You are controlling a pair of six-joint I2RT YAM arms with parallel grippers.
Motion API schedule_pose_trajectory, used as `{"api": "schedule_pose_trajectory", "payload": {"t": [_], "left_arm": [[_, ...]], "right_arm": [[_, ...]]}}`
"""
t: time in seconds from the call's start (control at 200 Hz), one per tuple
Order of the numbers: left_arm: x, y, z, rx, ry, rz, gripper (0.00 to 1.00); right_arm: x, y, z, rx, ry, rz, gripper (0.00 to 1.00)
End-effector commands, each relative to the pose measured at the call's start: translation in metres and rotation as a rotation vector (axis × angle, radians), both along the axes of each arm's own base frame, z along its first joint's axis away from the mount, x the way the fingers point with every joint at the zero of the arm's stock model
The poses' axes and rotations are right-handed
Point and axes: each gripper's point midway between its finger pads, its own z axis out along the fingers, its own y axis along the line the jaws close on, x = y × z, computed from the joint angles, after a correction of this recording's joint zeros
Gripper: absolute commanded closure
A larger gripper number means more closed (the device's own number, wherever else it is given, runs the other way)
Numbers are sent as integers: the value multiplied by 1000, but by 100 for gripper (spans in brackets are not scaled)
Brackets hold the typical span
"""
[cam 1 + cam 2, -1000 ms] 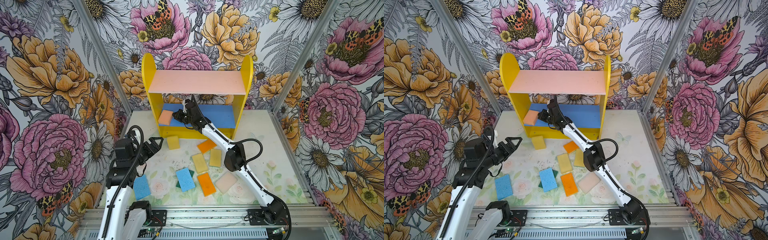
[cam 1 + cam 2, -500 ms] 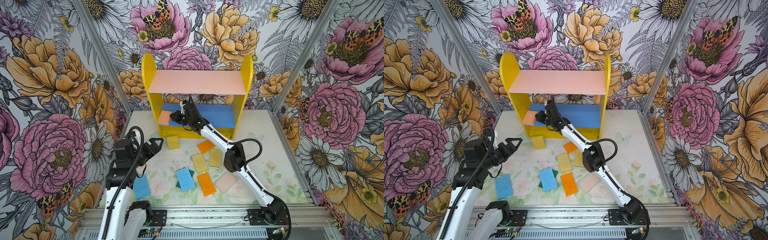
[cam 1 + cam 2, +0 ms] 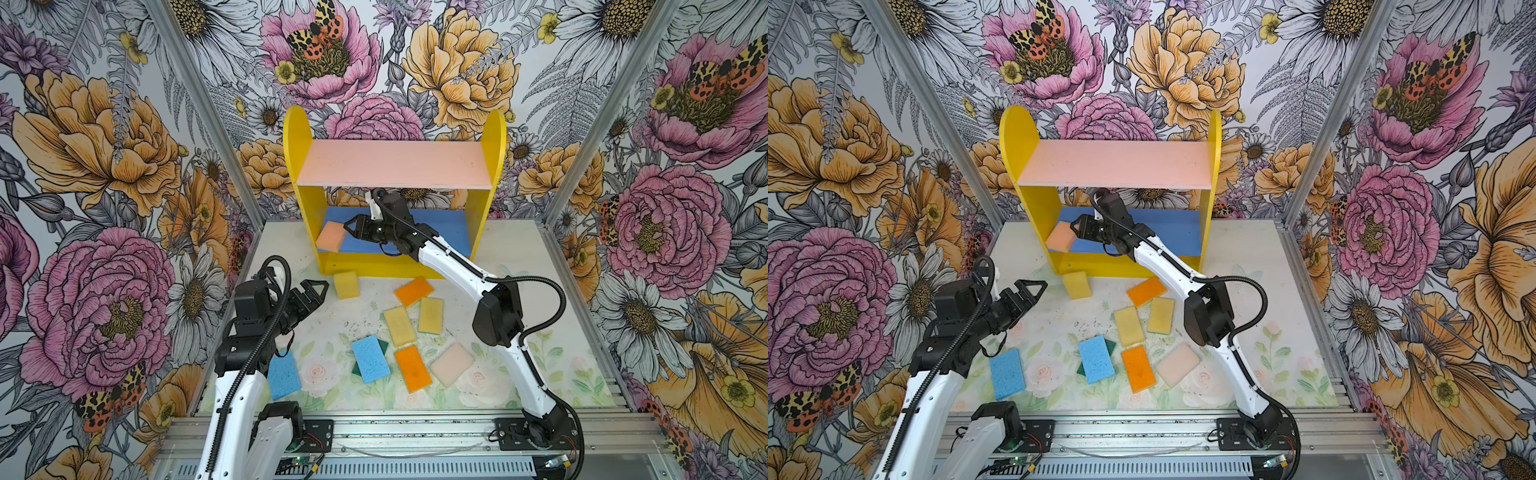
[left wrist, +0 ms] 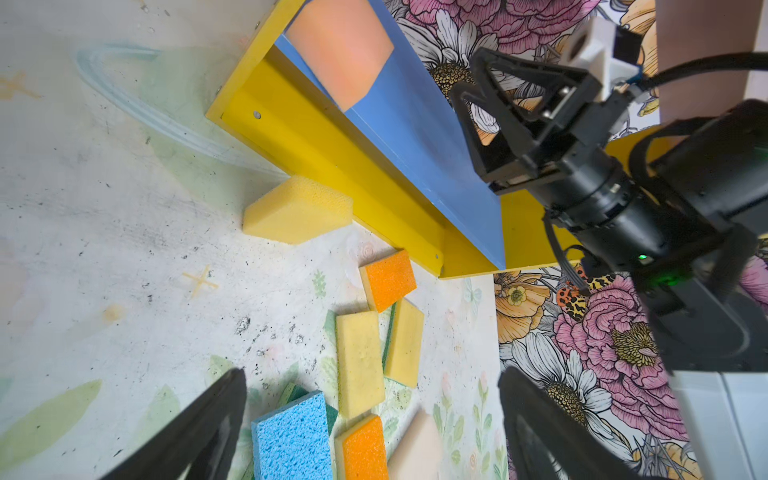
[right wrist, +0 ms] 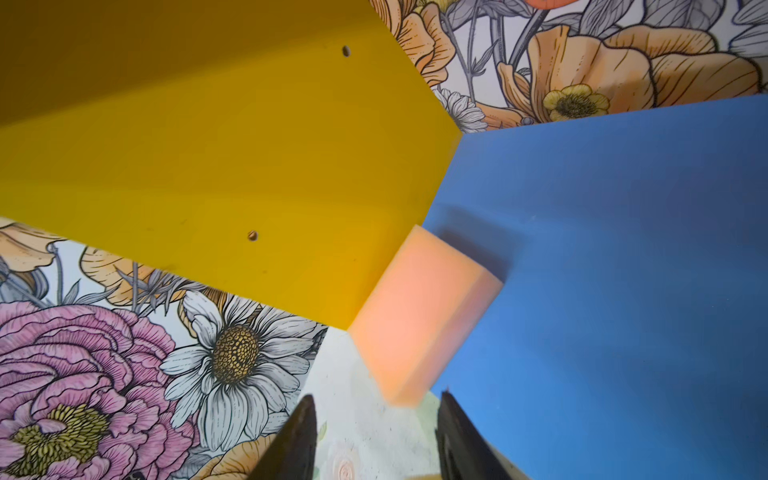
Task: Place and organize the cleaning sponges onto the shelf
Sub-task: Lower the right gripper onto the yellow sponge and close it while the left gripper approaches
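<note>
Under the shelf's [image 3: 395,266] pink board [image 3: 395,166], right gripper [image 3: 349,226] gapes empty beside a peach sponge [image 3: 331,236]; left gripper [image 3: 320,296], wide open and empty, hovers over the flower-printed table [image 3: 324,328]; floral walls [image 3: 104,145] surround.

- The table [image 3: 573,365] has a pale top printed with faint roses and leaves, scuffed with dark specks.
- Behind the table rises a back wall [image 3: 457,62] papered with large orange, pink and white flowers.
- Left and right of the table stand side walls [image 3: 95,137] in the same paper, with spotted moths [image 3: 715,70] on the blooms.
- Aluminium posts [image 3: 203,104] rise from the table's far corners.
- An aluminium rail [image 3: 415,424] runs along the table's near edge.
- Light is even, and shadows on the table are soft.
</note>
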Motion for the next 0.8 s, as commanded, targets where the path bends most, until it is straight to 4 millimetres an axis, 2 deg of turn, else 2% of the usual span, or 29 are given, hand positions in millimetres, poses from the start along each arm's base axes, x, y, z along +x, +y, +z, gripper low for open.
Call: {"api": "schedule_pose_trajectory", "payload": {"t": [0.0,0.12,0.2,0.275,0.39,0.445,0.485,0.5,0.6,0.795], "left_arm": [[0,-7,-10,8,18,-42,4],[2,-23,-23,6,67,-96,4],[1,-37,-27,22,68,-120,5],[-4,-47,-33,21,75,-136,4],[-15,-56,-49,-26,112,-144,5],[-20,-58,-57,-51,127,-141,5],[-25,-59,-61,-62,135,-138,5],[-26,-59,-64,-63,141,-137,5],[-34,-63,-75,-65,156,-134,6],[-37,-79,-89,-65,174,-154,6]], "right_arm": [[-34,-20,15,-44,-61,102,45],[-80,-54,-20,-121,36,149,40],[-120,-82,-56,-199,157,150,37],[-156,-96,-82,-242,246,169,34],[-210,-107,-113,-283,345,214,31],[-230,-110,-127,-311,370,236,31],[-235,-114,-135,-326,385,237,31],[-245,-111,-140,-339,391,259,31],[-254,-115,-158,-388,409,251,31],[-235,-129,-163,-447,359,155,30]]}}
